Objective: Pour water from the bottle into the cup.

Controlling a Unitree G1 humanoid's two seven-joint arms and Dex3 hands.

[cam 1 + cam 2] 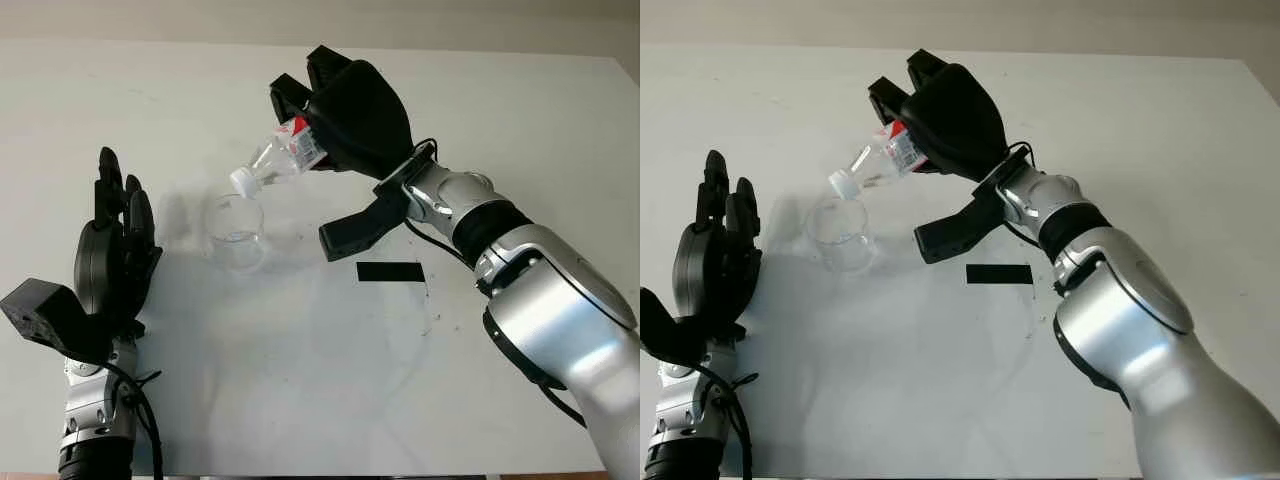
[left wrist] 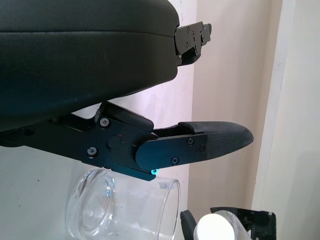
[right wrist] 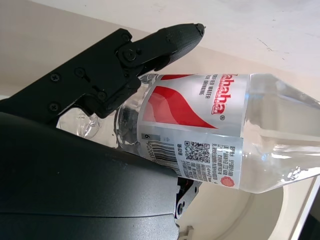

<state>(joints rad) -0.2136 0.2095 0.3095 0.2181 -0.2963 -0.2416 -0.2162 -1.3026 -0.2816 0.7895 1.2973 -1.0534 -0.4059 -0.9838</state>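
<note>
Left eye view: right hand (image 1: 350, 115) grasps the bottle (image 1: 280, 160), fingers wrapped round its labelled body, and holds it tipped neck-down so the mouth hangs just over the rim of the cup (image 1: 236, 231). That tilt suits pouring. A white cap (image 1: 241, 180) appears to sit on the mouth, though I can't be sure. The cup stands upright on the counter (image 1: 300, 380), clear, apparently near empty. Left hand (image 1: 112, 250) is open, beside the cup, holding nothing, probably parked to stay clear. A black strip (image 1: 390, 271) lies on the counter nearby.

Right wrist view: red and white label (image 3: 200, 130) reads "ahaha", with a barcode, a QR code and small print too fine to read.
</note>
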